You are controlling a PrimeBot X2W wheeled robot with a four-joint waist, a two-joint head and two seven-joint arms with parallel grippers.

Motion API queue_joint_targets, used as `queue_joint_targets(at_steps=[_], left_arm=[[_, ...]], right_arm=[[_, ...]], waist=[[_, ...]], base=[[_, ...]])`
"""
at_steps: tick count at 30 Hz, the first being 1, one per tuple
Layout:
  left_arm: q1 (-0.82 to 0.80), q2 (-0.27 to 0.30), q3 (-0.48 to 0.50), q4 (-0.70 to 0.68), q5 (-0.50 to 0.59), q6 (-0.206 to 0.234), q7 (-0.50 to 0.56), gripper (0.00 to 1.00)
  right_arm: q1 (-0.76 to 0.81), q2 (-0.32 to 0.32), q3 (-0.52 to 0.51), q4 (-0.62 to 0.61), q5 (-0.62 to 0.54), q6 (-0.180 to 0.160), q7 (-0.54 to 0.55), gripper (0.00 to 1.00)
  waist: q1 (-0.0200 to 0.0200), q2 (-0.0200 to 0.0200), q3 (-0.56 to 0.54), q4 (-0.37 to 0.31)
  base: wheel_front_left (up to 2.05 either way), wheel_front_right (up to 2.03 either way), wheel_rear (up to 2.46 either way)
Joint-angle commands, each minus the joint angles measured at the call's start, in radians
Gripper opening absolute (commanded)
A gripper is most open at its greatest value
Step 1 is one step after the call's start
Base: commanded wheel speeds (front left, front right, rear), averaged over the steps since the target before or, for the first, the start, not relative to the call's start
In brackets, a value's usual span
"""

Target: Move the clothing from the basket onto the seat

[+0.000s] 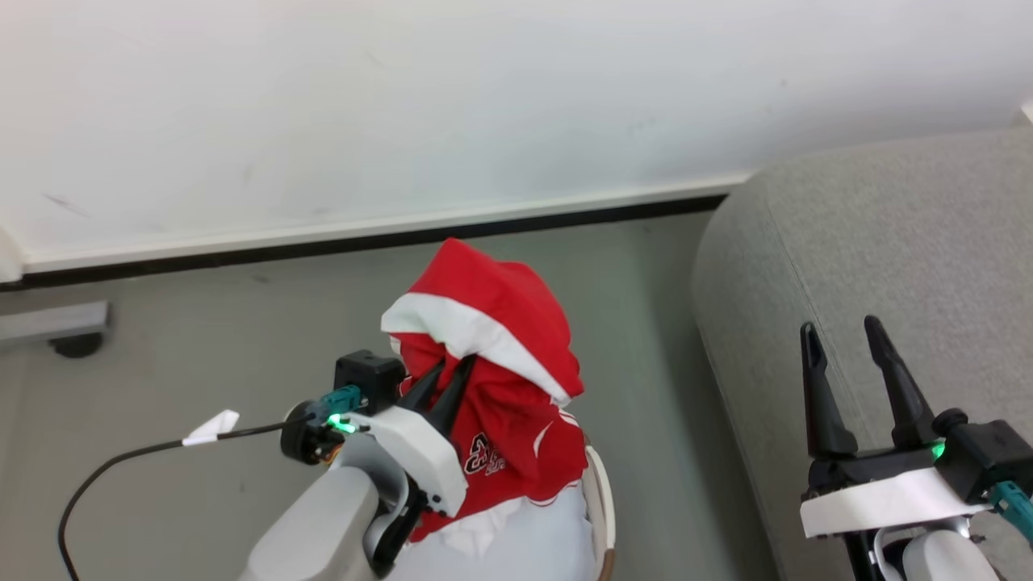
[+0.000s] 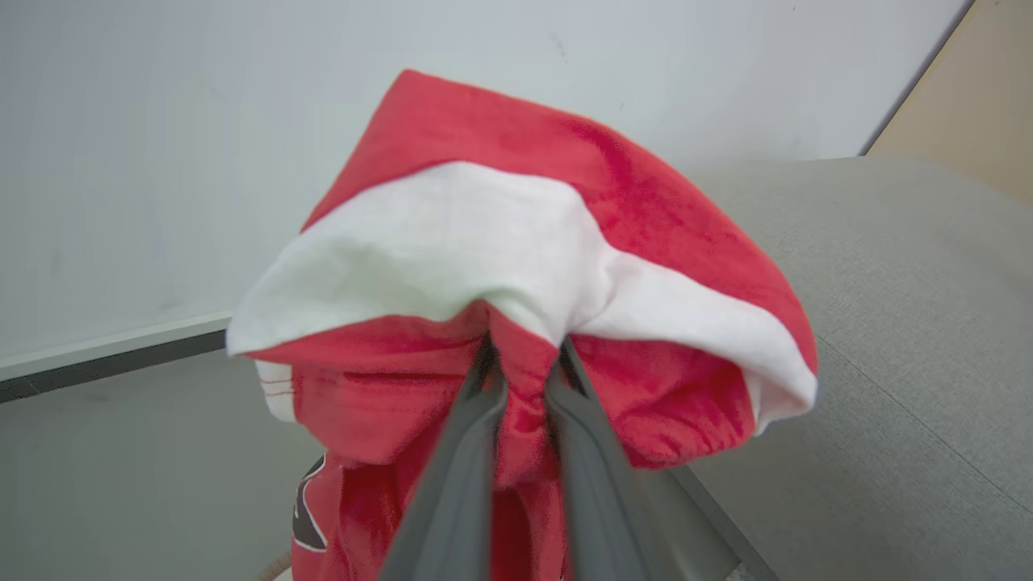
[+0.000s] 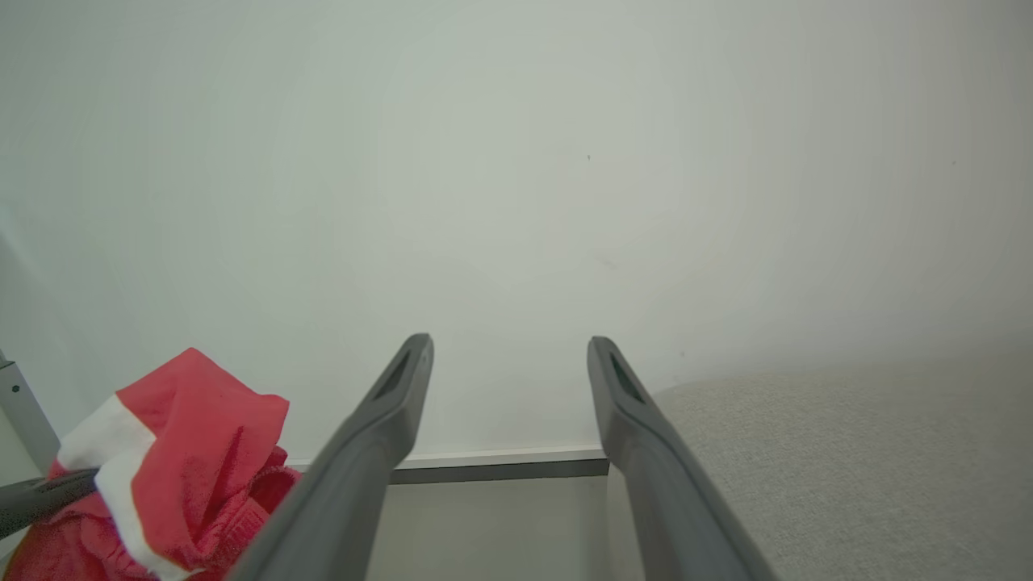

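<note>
Pinching a fold of the red clothing [image 1: 500, 347], the left gripper [image 1: 454, 365] holds it bunched above the basket [image 1: 604, 504], long axis vertical, peak up, printed tail hanging to the basket's rim. Rightward, over the edge of the seat [image 1: 888, 242], the right gripper [image 1: 841, 327] stands released, its 2 fingers spread.
</note>
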Motion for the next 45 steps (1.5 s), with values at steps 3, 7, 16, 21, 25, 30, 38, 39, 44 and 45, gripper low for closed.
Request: queue_joint_targets(at_steps=[3, 7, 16, 21, 25, 30, 38, 39, 44, 45], left_arm=[[0.024, 0.007, 0.023, -0.079, 0.027, 0.007, -0.001, 0.0], [0.039, 0.01, 0.04, -0.17, 0.05, 0.014, -0.001, 0.0], [0.039, 0.021, 0.055, -0.35, 0.063, 0.028, -0.001, 0.0], [0.033, 0.034, 0.068, -0.445, 0.05, 0.047, 0.022, 0.0], [0.052, 0.044, 0.066, -0.498, 0.04, 0.057, 0.041, 0.0], [0.069, 0.053, 0.064, -0.539, 0.032, 0.067, 0.055, 0.0], [0.083, 0.058, 0.059, -0.565, 0.023, 0.074, 0.066, 0.0], [0.083, 0.058, 0.058, -0.567, 0.022, 0.075, 0.066, 0.0], [0.074, 0.052, 0.051, -0.576, 0.018, 0.071, 0.069, 0.0], [0.07, 0.05, 0.046, -0.578, 0.019, 0.069, 0.07, 0.0]], right_arm=[[0.028, -0.003, 0.007, 0.005, 0.005, -0.002, 0.001, 1.0], [0.046, -0.003, 0.022, 0.009, 0.007, -0.002, 0.001, 1.0], [0.071, -0.003, 0.056, 0.022, 0.01, -0.002, 0.001, 1.0], [0.079, -0.003, 0.075, 0.027, 0.01, -0.002, 0.001, 1.0], [0.08, -0.003, 0.083, 0.027, 0.01, -0.002, 0.001, 1.0], [0.082, -0.003, 0.089, 0.031, 0.006, -0.002, 0.001, 1.0], [0.078, -0.003, 0.102, 0.033, 0.008, -0.002, 0.001, 1.0], [0.078, -0.003, 0.104, 0.034, 0.007, -0.002, 0.001, 1.0], [0.048, -0.021, 0.182, 0.039, 0.005, -0.002, 0.001, 1.0], [0.04, -0.032, 0.201, 0.042, 0.01, -0.002, 0.001, 1.0]], waist=[[0.0002, 0.0, -0.036, 0.033], [0.0002, 0.0, -0.059, 0.051], [0.0002, 0.0, -0.104, 0.082], [0.0002, 0.0, -0.117, 0.093], [0.0002, 0.0, -0.118, 0.099], [0.0002, 0.0, -0.118, 0.106], [0.0002, 0.0, -0.112, 0.115], [0.0002, 0.0, -0.111, 0.117], [0.0002, 0.0, -0.095, 0.129], [0.0002, 0.0, -0.09, 0.133]], base=[[0.0, 0.0, 0.0], [0.0, 0.0, 0.0], [0.0, 0.0, 0.0], [0.0, 0.0, 0.0], [0.0, 0.0, 0.0], [0.0, 0.0, 0.0], [0.0, 0.0, 0.0], [0.0, 0.0, 0.0], [0.0, 0.0, 0.0], [0.0, 0.0, 0.0]])
